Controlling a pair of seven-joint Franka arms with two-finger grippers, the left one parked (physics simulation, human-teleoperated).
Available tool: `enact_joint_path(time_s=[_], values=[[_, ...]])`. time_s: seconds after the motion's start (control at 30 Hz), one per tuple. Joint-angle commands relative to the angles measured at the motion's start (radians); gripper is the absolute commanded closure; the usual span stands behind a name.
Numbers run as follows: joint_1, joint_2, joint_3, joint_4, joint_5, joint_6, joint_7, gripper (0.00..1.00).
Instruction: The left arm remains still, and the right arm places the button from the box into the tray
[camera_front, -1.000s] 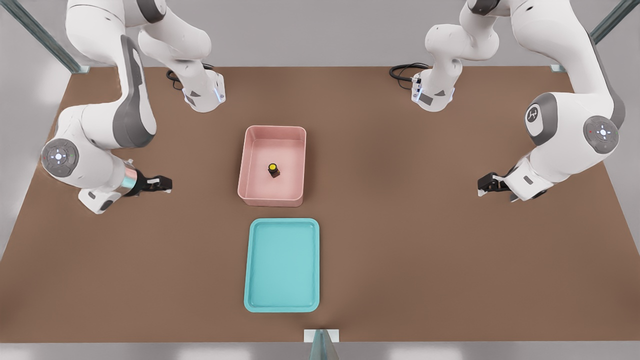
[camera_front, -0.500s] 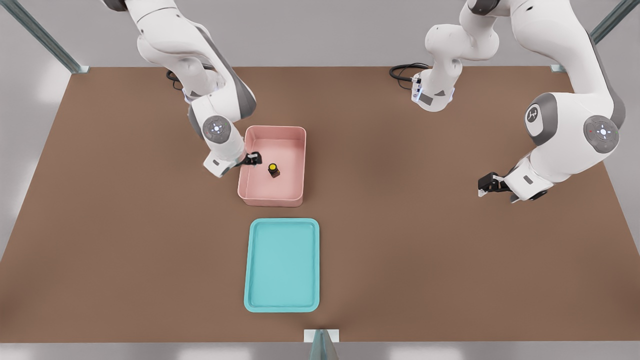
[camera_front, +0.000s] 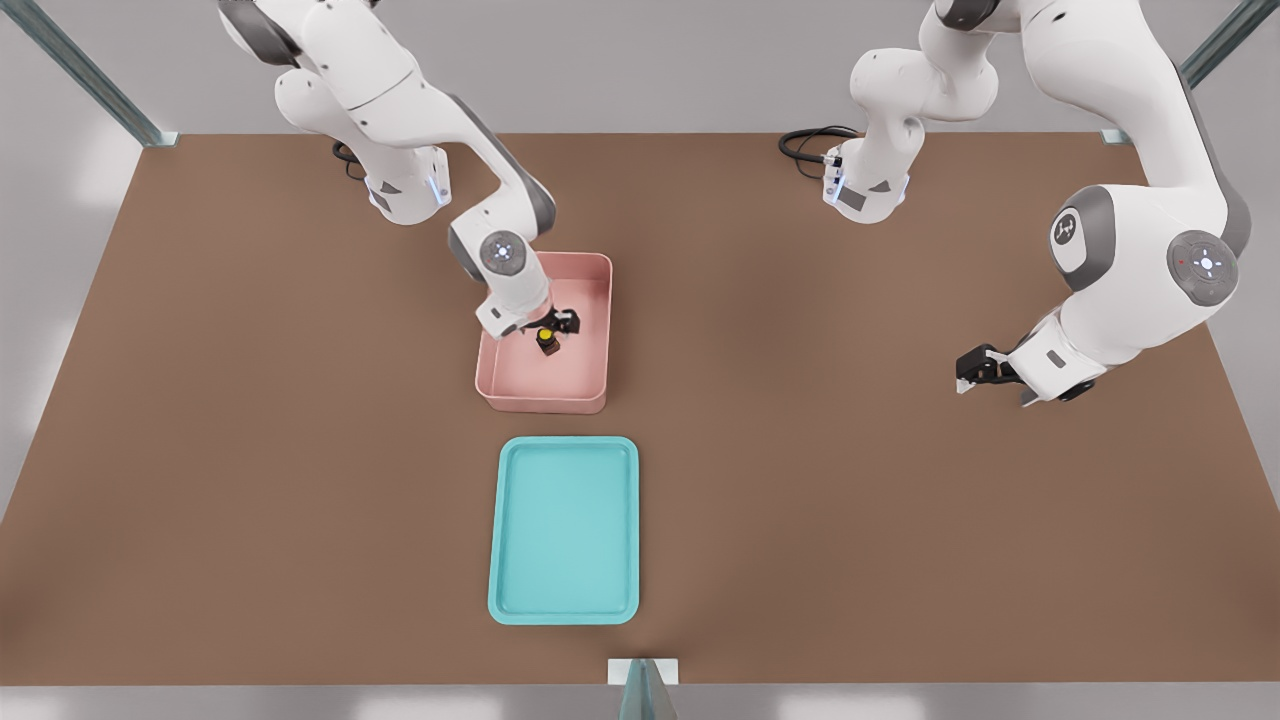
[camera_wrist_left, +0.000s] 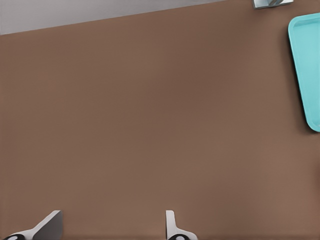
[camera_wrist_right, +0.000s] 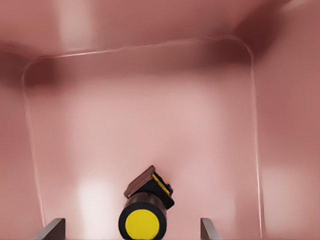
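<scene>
we saw our gripper (camera_front: 556, 324) hang apart inside the box (camera_front: 545, 400), the upright button (camera_front: 546, 341) just off at its 6 o'clock, between the fingertips (camera_wrist_right: 52, 230).

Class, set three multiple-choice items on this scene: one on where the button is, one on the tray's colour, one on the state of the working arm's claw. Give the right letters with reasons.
1. Where is the button?
A. in the pink box
B. in the tray
C. on the bare table

2. What colour is the tray?
A. pink
B. teal
C. yellow

3. How does the right arm's claw stand?
A. open, lowered into the box about the button
B. shut, parked far from the box
C. shut on the button above the tray

Answers:
1. A: the yellow-capped button stands on the floor of the box, as the right wrist view also shows.
2. B: the shallow tray nearer the camera than the box is teal, with nothing in it.
3. A: in the right wrist view both fingertips stand wide apart, either side of the button.
</scene>
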Motion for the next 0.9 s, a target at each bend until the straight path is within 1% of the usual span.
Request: enact_joint_path(time_s=[0.0,0.13,0.4,0.43,0.5,0.57,0.67,0.77,0.87], values=[[0.001,0.019,0.0,0.0,-0.007,0.087,0.327,0.0],[0.001,0.046,0.0,-0.008,-0.01,0.103,0.326,0.0],[0.001,0.039,-0.001,-0.028,-0.012,0.114,0.326,0.0],[0.001,0.039,-0.001,-0.028,-0.01,0.114,0.326,0.05],[0.001,0.039,-0.001,-0.028,-0.012,0.114,0.326,0.21],[0.001,0.039,-0.001,-0.029,-0.012,0.113,0.324,0.34],[-0.002,0.038,-0.001,-0.032,-0.02,0.111,0.316,0.47],[-0.004,0.038,-0.003,-0.032,-0.02,0.108,0.315,0.53],[-0.005,0.0,-0.004,-0.031,-0.02,0.064,0.315,0.55]])
